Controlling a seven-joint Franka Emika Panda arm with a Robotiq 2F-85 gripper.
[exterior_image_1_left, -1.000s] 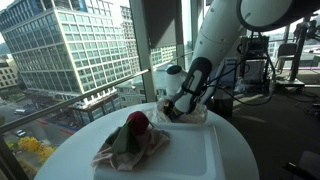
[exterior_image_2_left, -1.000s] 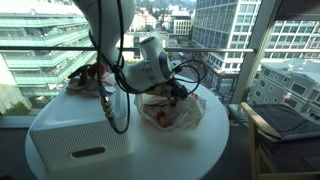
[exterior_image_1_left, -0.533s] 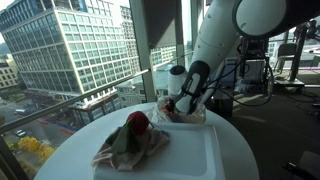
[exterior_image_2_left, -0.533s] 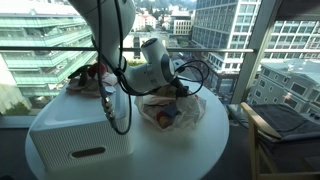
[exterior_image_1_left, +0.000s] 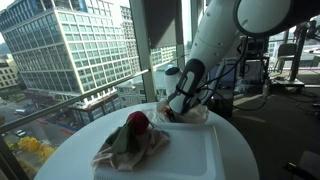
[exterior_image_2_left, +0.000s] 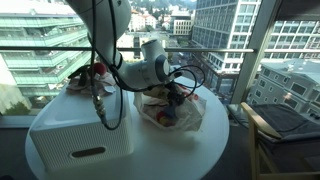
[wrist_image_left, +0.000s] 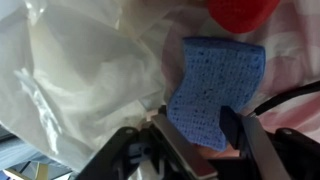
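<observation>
Blue sponge (wrist_image_left: 215, 90), bent, lies just beyond the gripper's (wrist_image_left: 197, 120) jaws, which stand partway closed. Crumpled clear plastic bag (wrist_image_left: 80, 80) lies beneath and beside it; a red object (wrist_image_left: 243, 10) lies beyond. The bag rests on a round white table (exterior_image_2_left: 205, 150).

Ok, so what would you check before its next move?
1. The blue sponge sits inside the tool: no.
2. The tool presses on both sides of the sponge: no.
3. The plastic bag is not pinched in the grip: cannot tell.
4. The red thing lies apart from the tool: ok.
5. The bag rests on the table: ok.
</observation>
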